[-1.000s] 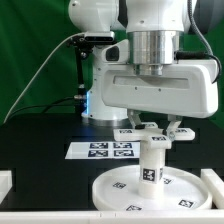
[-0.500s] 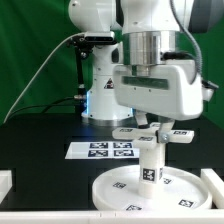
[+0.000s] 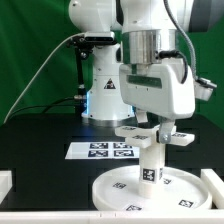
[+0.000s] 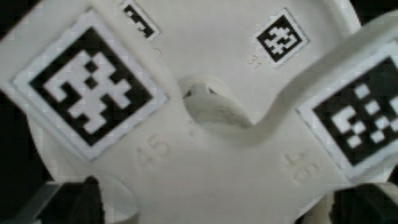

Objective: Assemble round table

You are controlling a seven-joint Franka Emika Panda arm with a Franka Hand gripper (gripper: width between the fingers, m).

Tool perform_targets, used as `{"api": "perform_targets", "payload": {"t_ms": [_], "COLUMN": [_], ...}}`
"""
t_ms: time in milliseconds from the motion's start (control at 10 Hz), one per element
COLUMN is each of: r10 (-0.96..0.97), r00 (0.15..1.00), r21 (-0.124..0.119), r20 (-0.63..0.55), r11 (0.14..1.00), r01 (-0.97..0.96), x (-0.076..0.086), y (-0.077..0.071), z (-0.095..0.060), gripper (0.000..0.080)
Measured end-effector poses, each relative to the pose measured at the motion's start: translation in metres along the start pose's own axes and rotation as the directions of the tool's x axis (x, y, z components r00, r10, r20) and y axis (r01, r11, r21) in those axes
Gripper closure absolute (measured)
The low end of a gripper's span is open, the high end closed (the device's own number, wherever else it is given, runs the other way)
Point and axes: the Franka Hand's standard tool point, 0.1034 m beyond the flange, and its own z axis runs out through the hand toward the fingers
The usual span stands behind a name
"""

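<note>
The large round disc (image 3: 118, 189) lies flat on the black table at the front. The short thick leg (image 3: 151, 162) stands upright on its middle. The cross-shaped foot piece (image 3: 134, 131) sits on top of the leg, its tagged arms sticking out to both sides. My gripper (image 3: 153, 128) comes straight down from above and is opening to let go of the foot piece. In the wrist view the foot piece (image 4: 205, 140) fills the picture, with my dark fingertips (image 4: 71, 200) at either side of it and my gripper (image 4: 217, 205) opening around it.
The marker board (image 3: 103, 150) lies flat behind the disc. White corner blocks stand at the front on the exterior view's left (image 3: 5, 185) and right (image 3: 216, 182). The arm's base (image 3: 100, 95) stands at the back before a green curtain.
My hand has turned about its vertical axis over the leg, and the foot piece's arms have swung round with it. The disc and leg stay in place.
</note>
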Motion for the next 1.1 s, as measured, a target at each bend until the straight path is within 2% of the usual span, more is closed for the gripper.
{"api": "perform_targets", "payload": {"t_ms": [100, 300, 400, 500, 600, 700, 900, 1000, 1100], "r10": [-0.018, -0.236, -0.424, -0.554, -0.661, -0.714, -0.783, -0.858, -0.937], "r00": [1.000, 0.972, 0.905, 0.832, 0.747, 0.696, 0.618, 0.508, 0.336], "r21": [0.004, 0.008, 0.015, 0.008, -0.005, -0.003, 0.006, 0.009, -0.001], "r20": [0.007, 0.017, 0.014, 0.027, 0.068, 0.078, 0.076, 0.077, 0.091], "r11": [1.000, 0.972, 0.905, 0.833, 0.749, 0.698, 0.620, 0.510, 0.338], "r01": [0.018, 0.236, 0.424, 0.554, 0.663, 0.716, 0.785, 0.860, 0.941], "x": [-0.001, -0.003, -0.002, -0.004, -0.013, -0.020, -0.017, -0.016, -0.012], "y": [-0.002, -0.007, -0.009, -0.008, -0.004, -0.004, -0.004, -0.003, -0.003], "z": [-0.007, -0.021, -0.023, -0.021, -0.018, -0.016, -0.016, -0.017, -0.019], "gripper": [0.0156, 0.0151, 0.0150, 0.0150, 0.0150, 0.0150, 0.0150, 0.0150, 0.0150]}}
